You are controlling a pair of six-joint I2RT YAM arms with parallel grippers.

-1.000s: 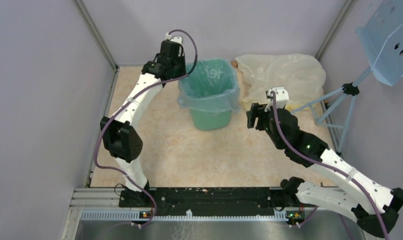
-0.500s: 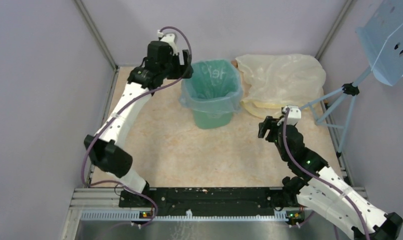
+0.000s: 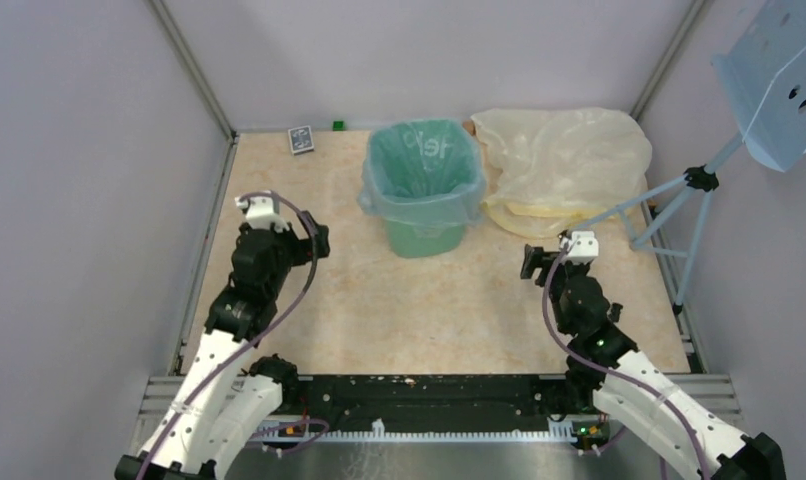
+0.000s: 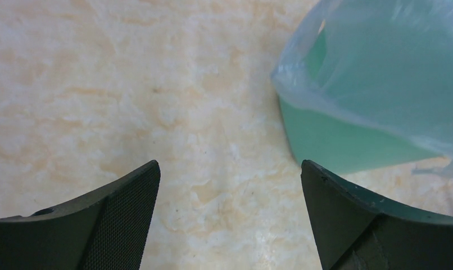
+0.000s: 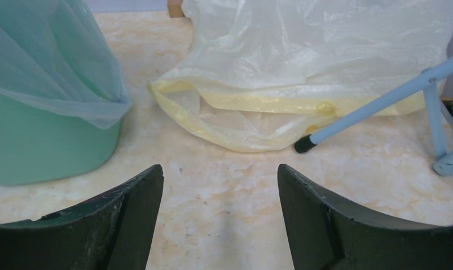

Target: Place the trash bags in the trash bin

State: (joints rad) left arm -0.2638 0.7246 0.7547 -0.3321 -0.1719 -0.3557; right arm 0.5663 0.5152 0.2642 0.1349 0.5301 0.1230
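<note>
The mint-green trash bin (image 3: pixel 424 240) stands upright at the back middle of the table. The pale blue trash bag (image 3: pixel 419 165) lines it, its edge folded out over the rim all round. My left gripper (image 3: pixel 317 240) is left of the bin and nearer the front, apart from it, open and empty. In the left wrist view the open left gripper (image 4: pixel 230 164) hangs over bare table, with the bin (image 4: pixel 336 146) and the bag (image 4: pixel 381 67) at upper right. My right gripper (image 3: pixel 532 262) is open and empty, right of the bin. In its wrist view the right gripper (image 5: pixel 218 167) has the bin (image 5: pixel 44 146) at left.
A cream-yellow plastic bag (image 3: pixel 564 165) lies at the back right, seen closer as the yellow bag (image 5: pixel 303 62). A light blue stand (image 3: pixel 679 200) with a perforated plate (image 3: pixel 779 80) rises on the right; its leg (image 5: pixel 376 104) touches down by that bag. A small card box (image 3: pixel 300 139) lies back left.
My left gripper opened, left the bin's back-left rim and drew back toward the front left. My right arm pulled back from the bin toward the front and opened a little wider.
</note>
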